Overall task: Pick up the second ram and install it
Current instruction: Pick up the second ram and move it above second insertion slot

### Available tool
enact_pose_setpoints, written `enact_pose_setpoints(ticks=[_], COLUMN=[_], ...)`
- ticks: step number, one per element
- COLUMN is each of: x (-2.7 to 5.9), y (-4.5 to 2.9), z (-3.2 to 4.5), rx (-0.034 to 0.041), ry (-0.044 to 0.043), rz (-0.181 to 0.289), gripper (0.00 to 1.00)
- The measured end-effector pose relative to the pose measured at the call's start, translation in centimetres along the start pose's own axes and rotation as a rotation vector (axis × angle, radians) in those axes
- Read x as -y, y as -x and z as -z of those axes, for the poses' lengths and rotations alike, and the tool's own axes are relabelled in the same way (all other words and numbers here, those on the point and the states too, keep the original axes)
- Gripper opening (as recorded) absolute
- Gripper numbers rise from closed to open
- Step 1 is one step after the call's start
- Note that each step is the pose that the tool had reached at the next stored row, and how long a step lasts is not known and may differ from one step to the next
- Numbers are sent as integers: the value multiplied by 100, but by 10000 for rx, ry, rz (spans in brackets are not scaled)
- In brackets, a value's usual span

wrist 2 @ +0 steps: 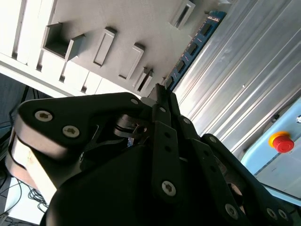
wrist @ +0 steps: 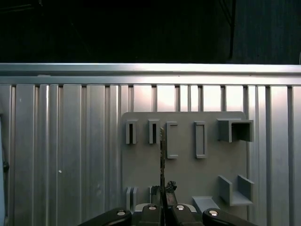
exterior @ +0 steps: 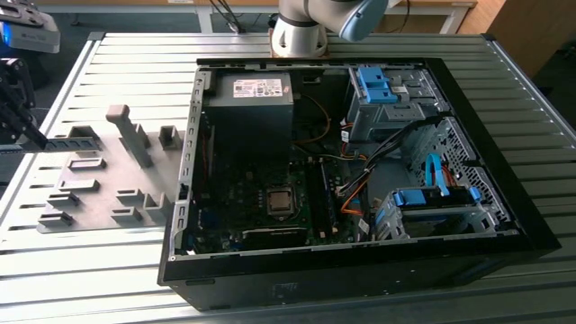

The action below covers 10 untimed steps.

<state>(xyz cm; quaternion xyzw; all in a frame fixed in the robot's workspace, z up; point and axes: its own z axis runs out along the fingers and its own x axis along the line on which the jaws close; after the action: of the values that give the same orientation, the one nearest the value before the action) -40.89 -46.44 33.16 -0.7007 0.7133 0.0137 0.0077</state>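
The second ram [exterior: 69, 143] is a thin blue stick with black chips, held level just above the grey fixture plate [exterior: 99, 192] at the exterior view's left. My gripper [exterior: 25, 138] is shut on it near its middle. In the second wrist view the ram [wrist 2: 193, 49] runs away from the black fingers [wrist 2: 162, 101], and the gripper [wrist 2: 160, 94] pinches it near the middle. From the first wrist view the ram [wrist: 162, 155] appears edge-on as a thin line over the plate [wrist: 188, 179], clamped in the gripper [wrist: 162, 200].
An open black computer case [exterior: 360, 270] lies on the slatted metal table [exterior: 108, 61], with the motherboard [exterior: 270, 202] and its long slots [exterior: 322, 196] exposed. Blue drive-bay clips [exterior: 376, 84] sit in its right part. A red stop button [wrist 2: 282, 141] is on a light-blue panel on the table.
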Motion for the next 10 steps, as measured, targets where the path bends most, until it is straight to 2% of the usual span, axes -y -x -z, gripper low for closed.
enact_pose_setpoints(ticks=[10], x=[-1], y=[5], z=[153], rx=[-1], ry=[0], rz=[0], gripper=[14])
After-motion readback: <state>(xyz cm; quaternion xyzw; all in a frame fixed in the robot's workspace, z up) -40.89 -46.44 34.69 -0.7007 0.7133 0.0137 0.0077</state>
